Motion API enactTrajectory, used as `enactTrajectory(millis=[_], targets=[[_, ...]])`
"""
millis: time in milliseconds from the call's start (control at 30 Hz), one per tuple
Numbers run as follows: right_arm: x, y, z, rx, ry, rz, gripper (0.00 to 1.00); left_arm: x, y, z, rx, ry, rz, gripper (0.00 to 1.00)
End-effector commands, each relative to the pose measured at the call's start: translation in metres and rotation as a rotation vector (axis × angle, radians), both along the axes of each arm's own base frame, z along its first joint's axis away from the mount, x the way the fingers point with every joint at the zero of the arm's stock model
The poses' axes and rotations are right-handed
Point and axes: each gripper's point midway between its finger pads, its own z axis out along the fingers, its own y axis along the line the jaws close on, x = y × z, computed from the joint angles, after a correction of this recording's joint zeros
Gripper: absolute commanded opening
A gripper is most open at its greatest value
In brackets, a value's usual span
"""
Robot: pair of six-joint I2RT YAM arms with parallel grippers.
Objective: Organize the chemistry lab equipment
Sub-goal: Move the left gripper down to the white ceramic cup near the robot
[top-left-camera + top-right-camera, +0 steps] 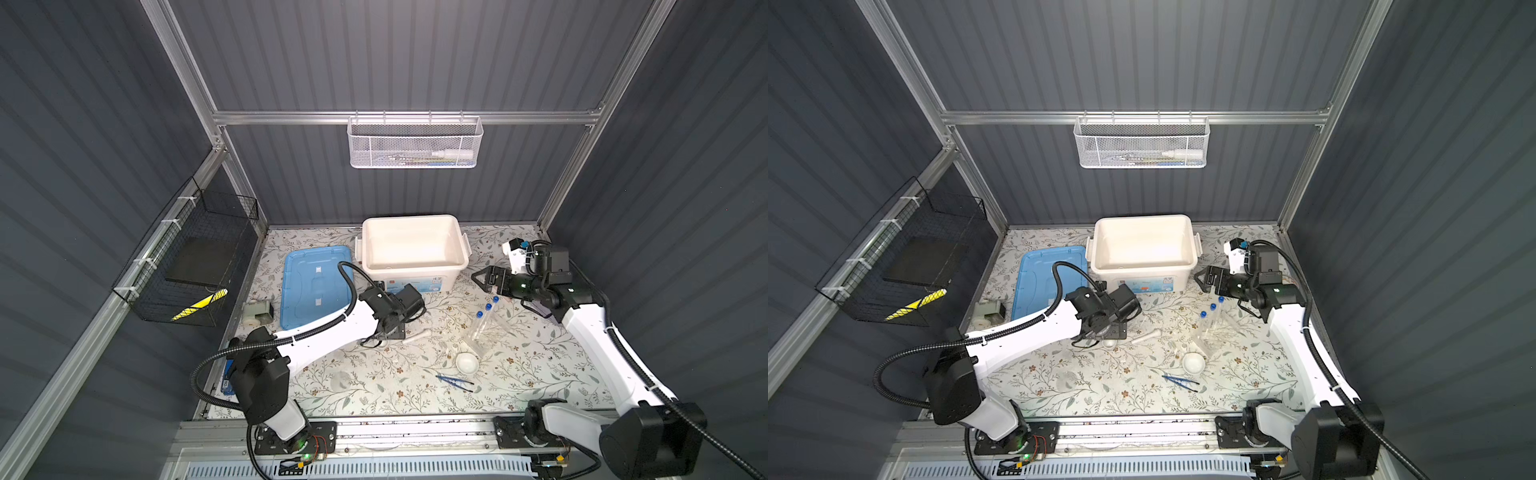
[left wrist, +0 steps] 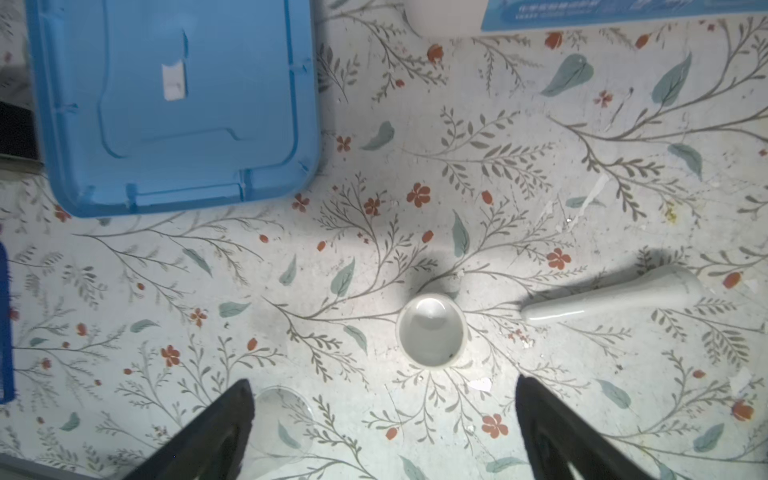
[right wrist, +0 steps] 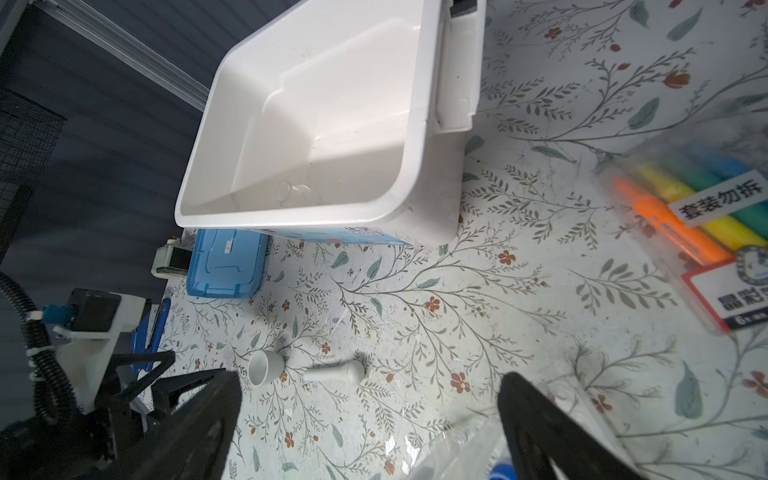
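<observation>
My left gripper (image 2: 384, 415) hangs open above the mat, and a small white dish (image 2: 431, 330) stands just ahead of its fingertips. The white pestle (image 2: 615, 297) lies beside that dish, and a clear glass dish (image 2: 282, 419) sits by one finger. In both top views a clear rack (image 1: 484, 332) with three blue-capped tubes (image 1: 489, 307) lies right of centre. Near it are a second white dish (image 1: 466, 363) and dark blue tweezers (image 1: 454, 382). My right gripper (image 1: 478, 279) is open beside the white bin, holding nothing; the rack (image 3: 457, 453) shows by its fingers.
An open white bin (image 1: 415, 249) stands at the back, with something small and clear (image 3: 293, 191) on its floor. Its blue lid (image 1: 316, 286) lies to the left. A marker pack (image 3: 706, 224) lies under the right arm. A blue object (image 1: 227, 376) sits at the left edge.
</observation>
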Motion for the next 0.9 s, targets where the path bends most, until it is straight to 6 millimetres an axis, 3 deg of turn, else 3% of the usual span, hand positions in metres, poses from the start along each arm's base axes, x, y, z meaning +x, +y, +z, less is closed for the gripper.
enactTrajectory(millis=[0, 267, 500, 867], targets=[[-0.008, -0.003, -0.003, -0.007, 0.016, -0.015, 0.98, -0.005, -0.013, -0.006, -0.115, -0.003, 0.045, 1.0], [-0.006, -0.005, -0.001, -0.017, 0.021, -0.025, 0.98, -0.006, -0.02, -0.034, -0.086, 0.056, 0.039, 0.99], [-0.006, -0.005, -0.001, -0.012, 0.028, -0.03, 0.98, -0.005, -0.021, -0.057, -0.108, 0.115, 0.068, 0.89], [-0.006, -0.006, -0.003, -0.016, 0.033, -0.032, 0.98, -0.007, -0.014, -0.073, -0.099, 0.16, 0.085, 0.78]])
